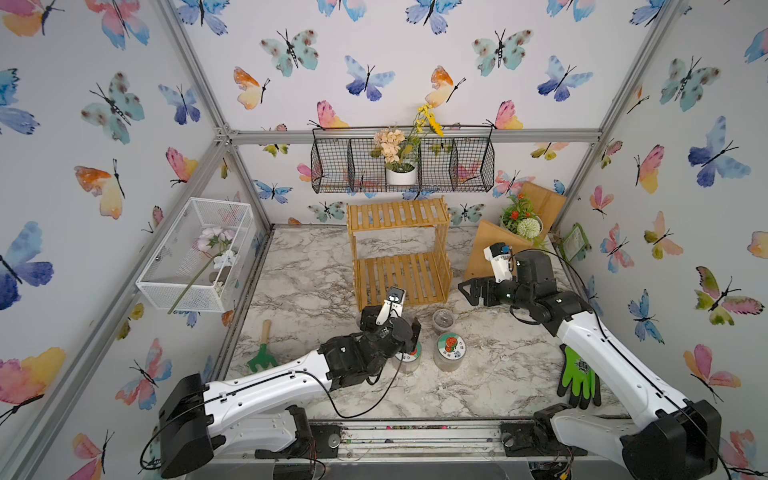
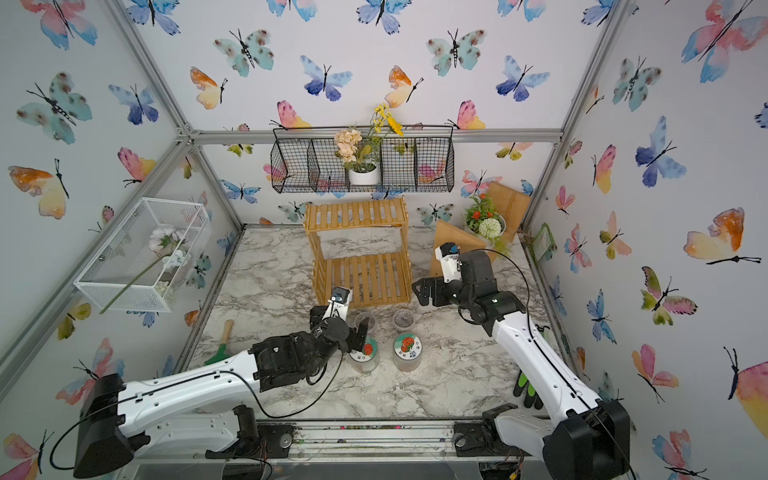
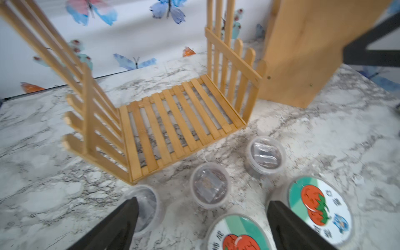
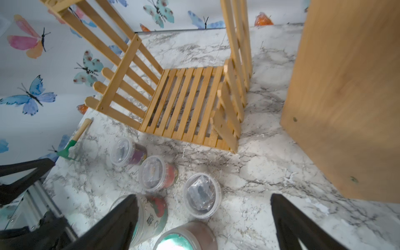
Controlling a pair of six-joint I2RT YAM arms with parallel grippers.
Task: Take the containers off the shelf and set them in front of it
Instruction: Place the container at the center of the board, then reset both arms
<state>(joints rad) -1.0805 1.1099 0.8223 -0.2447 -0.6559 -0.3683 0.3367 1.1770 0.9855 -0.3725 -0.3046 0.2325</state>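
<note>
The bamboo shelf (image 1: 398,214) (image 3: 173,121) stands at the back of the table with both tiers bare. In front of it stand the containers: two jars with tomato-picture lids (image 1: 450,347) (image 2: 365,350) and three small clear cups (image 3: 265,154) (image 3: 210,185) (image 4: 127,151). My left gripper (image 1: 409,332) (image 3: 202,200) hovers open just above the left jar and cups, holding nothing. My right gripper (image 1: 467,291) (image 4: 203,195) hangs open by the shelf's right front corner, above the table, also holding nothing.
A plain wooden box (image 1: 494,249) with a potted plant (image 1: 521,220) stands right of the shelf. Green gloves (image 1: 579,370) lie at the right, a green hand rake (image 1: 264,349) at the left. A black wire basket (image 1: 332,166) hangs above the shelf.
</note>
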